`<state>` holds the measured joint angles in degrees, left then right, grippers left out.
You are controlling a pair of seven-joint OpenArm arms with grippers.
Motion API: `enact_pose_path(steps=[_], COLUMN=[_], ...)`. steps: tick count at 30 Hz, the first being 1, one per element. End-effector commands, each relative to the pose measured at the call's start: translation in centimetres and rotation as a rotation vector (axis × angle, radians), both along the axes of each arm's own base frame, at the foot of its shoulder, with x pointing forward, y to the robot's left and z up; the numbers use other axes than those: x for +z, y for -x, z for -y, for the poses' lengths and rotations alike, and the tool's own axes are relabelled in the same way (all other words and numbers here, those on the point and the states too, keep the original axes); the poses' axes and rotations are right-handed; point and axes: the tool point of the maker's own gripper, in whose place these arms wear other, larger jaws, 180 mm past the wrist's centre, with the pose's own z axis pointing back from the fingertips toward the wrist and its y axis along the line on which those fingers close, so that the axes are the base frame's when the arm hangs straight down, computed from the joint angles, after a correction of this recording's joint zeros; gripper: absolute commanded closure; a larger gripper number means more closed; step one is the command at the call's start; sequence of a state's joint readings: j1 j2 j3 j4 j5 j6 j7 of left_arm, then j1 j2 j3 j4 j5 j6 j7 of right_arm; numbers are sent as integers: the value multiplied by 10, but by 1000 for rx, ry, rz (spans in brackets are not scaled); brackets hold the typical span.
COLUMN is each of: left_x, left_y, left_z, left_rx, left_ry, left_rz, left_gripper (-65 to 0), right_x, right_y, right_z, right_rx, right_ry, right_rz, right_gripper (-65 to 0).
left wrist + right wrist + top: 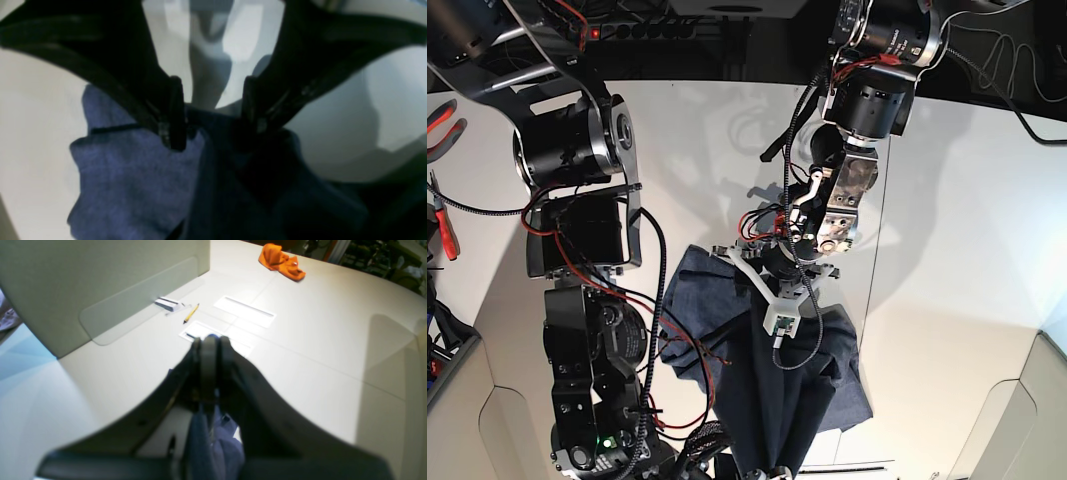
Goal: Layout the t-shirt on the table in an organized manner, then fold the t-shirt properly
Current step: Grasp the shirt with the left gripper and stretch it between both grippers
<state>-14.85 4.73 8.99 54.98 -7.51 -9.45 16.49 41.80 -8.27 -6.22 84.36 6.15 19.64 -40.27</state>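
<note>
The t-shirt [772, 385] is hanging bunched above the desk [947, 220], stretched in a dark drape between the two hands rather than lying flat on it.

The right hand [209, 350] is pressing its fingers tight together on a fold of the shirt, the blue cloth trailing down from the pinch. The left hand [210, 110] is standing with its fingers spread at the shirt's upper edge; cloth is lying between and below them, but I cannot tell whether it is actually gripping any.

The risks, as I judge them:
- If the left hand is not really catching the edge, the shirt is going to swing from the right hand alone and drop in a heap on the desk.
- The cloth is gathered, so the left hand may be closing on several layers, and the shirt would then spread out twisted.
- Loose cables [677, 340] are dangling right beside the shirt and could be snagging it.

Beyond the shirt, an orange cloth [282, 261] and a pencil [190, 313] are lying well away from it. No container is showing anywhere.
</note>
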Motion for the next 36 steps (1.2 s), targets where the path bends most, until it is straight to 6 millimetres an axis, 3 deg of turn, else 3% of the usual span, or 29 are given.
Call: enact_pose_path(steps=[1, 8, 9, 12, 15, 18, 22, 30, 36], left_x=[18, 22, 23, 24, 29, 45, 80, 138, 213], left_y=[-15, -17, -18, -19, -22, -30, -42, -67, -101], left_z=[4, 4, 4, 4, -2, -28, -80, -177, -226], left_rx=[0, 7, 8, 9, 10, 13, 21, 70, 129], left_ry=[17, 26, 27, 31, 17, -40, -163, -380, -480], left_rz=[52, 76, 81, 90, 102, 123, 162, 273, 400], left_gripper=[-295, -271, -225, 0, 0, 0, 0, 0, 0], right_x=[32, 32, 32, 32, 32, 29, 25, 16, 17], right_y=[-3, -3, -3, -3, -4, -7, -11, -23, -28], right_z=[-2, -2, -2, -2, -1, 5, 20, 72, 94], right_rx=[4, 4, 4, 4, -3, -32, -67, -194, -269], right_ry=[-34, -34, -34, -34, -23, 20, 67, 150, 167], right_rz=[82, 82, 81, 81, 83, 91, 96, 95, 103], right_gripper=[0, 0, 0, 0, 0, 0, 0, 0, 0])
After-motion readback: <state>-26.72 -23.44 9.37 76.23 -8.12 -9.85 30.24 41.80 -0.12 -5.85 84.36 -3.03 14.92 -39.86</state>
